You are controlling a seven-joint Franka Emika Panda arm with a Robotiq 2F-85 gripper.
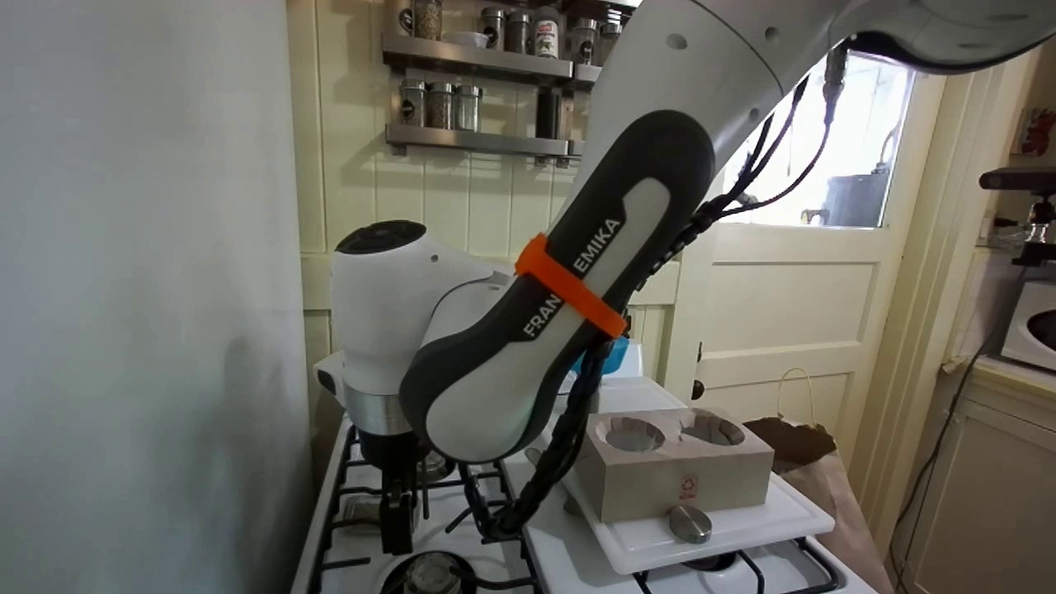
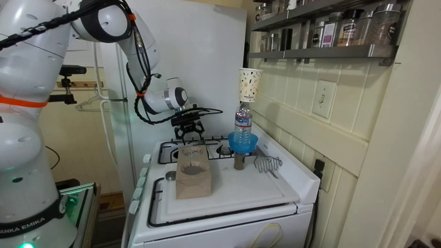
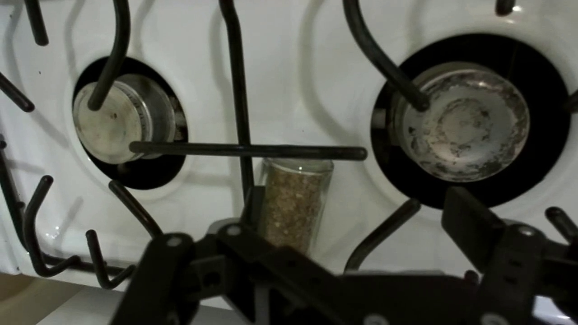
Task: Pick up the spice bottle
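The spice bottle [image 3: 293,207], a clear glass jar with brown flaky contents, lies on the white stove top between two burners. Its upper end in the wrist view passes under a black grate bar; its lower end is hidden behind the gripper. In an exterior view a brownish shape [image 1: 360,513] beside the gripper appears to be the same bottle. My gripper [image 3: 361,214] is open over the bottle. Its left finger overlaps the bottle's left side; whether they touch I cannot tell. The right finger is well apart, near the larger burner. The gripper points down in both exterior views [image 1: 398,528] [image 2: 193,138].
Black grate bars [image 3: 253,150] cross around the bottle, with burners [image 3: 465,124] on both sides. A cardboard carton [image 2: 193,186] stands on the stove cover. A blue bowl [image 2: 243,144] carries a water bottle [image 2: 243,119] and paper cup [image 2: 250,84]. A wire masher [image 2: 267,164] lies behind.
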